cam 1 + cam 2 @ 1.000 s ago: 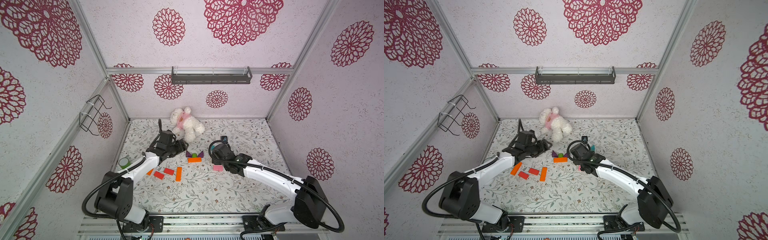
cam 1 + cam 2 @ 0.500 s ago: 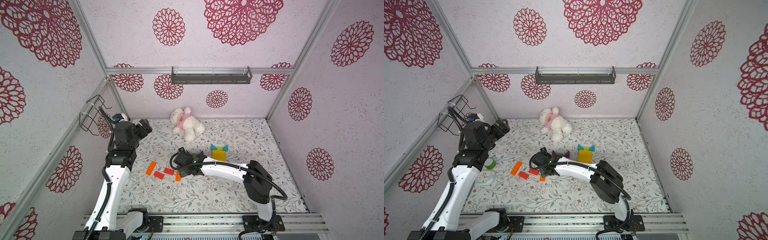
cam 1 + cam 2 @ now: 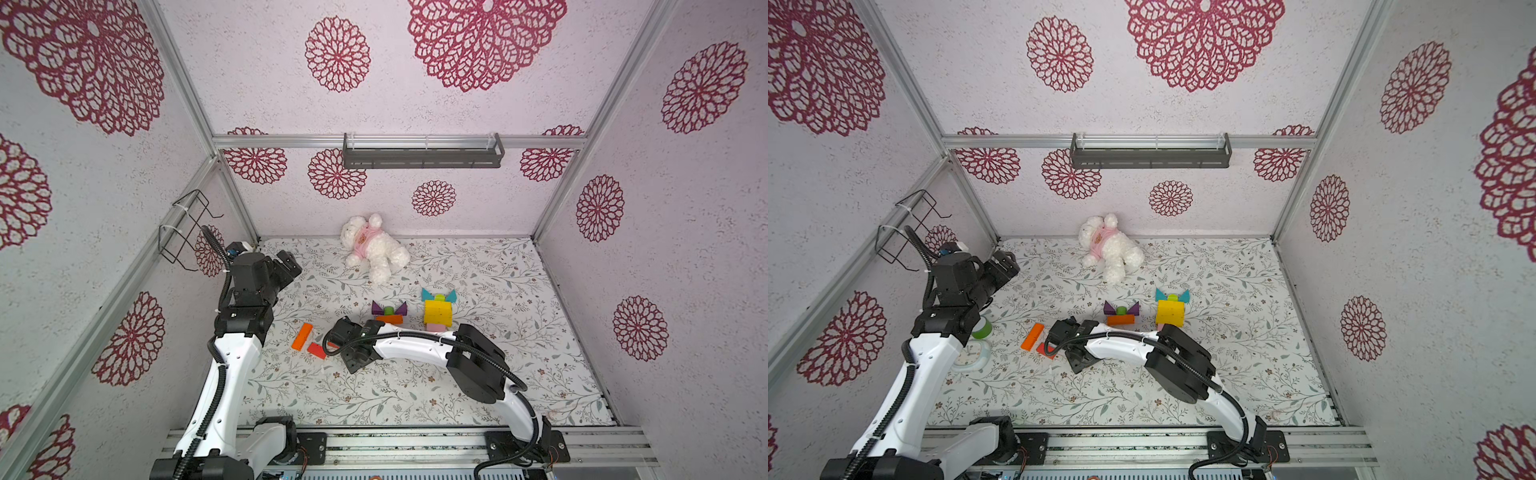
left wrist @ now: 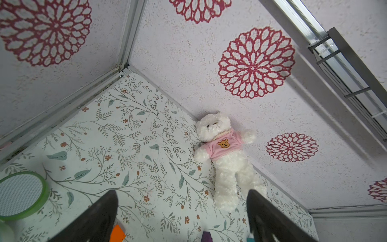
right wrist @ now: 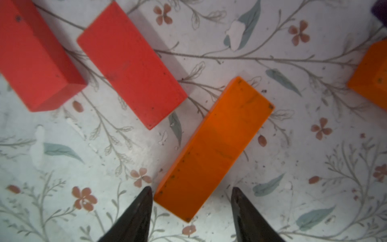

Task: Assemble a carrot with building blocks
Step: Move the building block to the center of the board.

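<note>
Bystanders on the floral table cover [image 3: 478,270] and the walls

A white plush bear [image 3: 374,251] in a pink top lies face up just above frame centre in both top views, head near the back wall. A grey shelf [image 3: 422,156] hangs higher up, and a black wire basket [image 3: 183,230] at left. In a top view, a green cup [image 3: 983,328] sits lower left.

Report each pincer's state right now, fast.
Left pincer: open, holding nothing.
Right pincer: open, straddling the end of an orange bar, not clamped on it.
</note>
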You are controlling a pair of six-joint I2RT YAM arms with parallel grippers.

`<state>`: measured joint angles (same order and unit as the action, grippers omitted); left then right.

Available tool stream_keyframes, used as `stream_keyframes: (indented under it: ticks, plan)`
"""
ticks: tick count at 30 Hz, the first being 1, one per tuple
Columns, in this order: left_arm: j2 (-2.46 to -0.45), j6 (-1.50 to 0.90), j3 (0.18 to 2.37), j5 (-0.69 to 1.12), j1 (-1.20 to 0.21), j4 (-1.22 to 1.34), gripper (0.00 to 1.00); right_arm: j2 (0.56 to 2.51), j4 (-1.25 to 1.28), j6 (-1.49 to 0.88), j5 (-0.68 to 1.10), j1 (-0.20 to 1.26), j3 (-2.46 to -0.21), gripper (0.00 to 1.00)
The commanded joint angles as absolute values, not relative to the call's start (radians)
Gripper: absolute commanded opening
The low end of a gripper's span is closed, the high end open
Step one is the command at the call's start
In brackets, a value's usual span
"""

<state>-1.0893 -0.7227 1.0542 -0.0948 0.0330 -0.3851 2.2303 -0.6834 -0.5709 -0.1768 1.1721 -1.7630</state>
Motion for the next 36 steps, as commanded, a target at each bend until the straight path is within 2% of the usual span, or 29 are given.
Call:
stream_keyframes:
  ticks: [1, 5, 9, 21, 34, 36]
  plan:
    - [-1.085, -0.736, 1.062, -0.087, 0.038, -0.363, 0.97, 2.208, -0.704, -0.57, -0.217, 1.165, -1.773, 0.48]
    - [-1.085, -0.735, 1.062, -0.088, 0.039, -0.363, 0.97, 2.168, -0.673, -0.55, -0.246, 1.158, -1.72, 0.34]
    - [-1.091, -0.737, 1.061, -0.084, 0.039, -0.362, 0.97, 2.095, -0.609, -0.519, -0.262, 1.151, -1.634, 0.31]
    - [-1.114, -0.739, 1.061, -0.067, 0.04, -0.356, 0.97, 1.909, -0.504, -0.291, -0.206, 1.106, -1.373, 0.29]
    - [-1.132, -0.741, 1.063, -0.043, 0.04, -0.354, 0.99, 1.907, -0.505, -0.173, -0.166, 1.03, -1.284, 0.32]
    - [-1.132, -0.741, 1.063, -0.041, 0.042, -0.353, 0.99, 1.912, -0.512, -0.167, -0.176, 1.025, -1.284, 0.37]
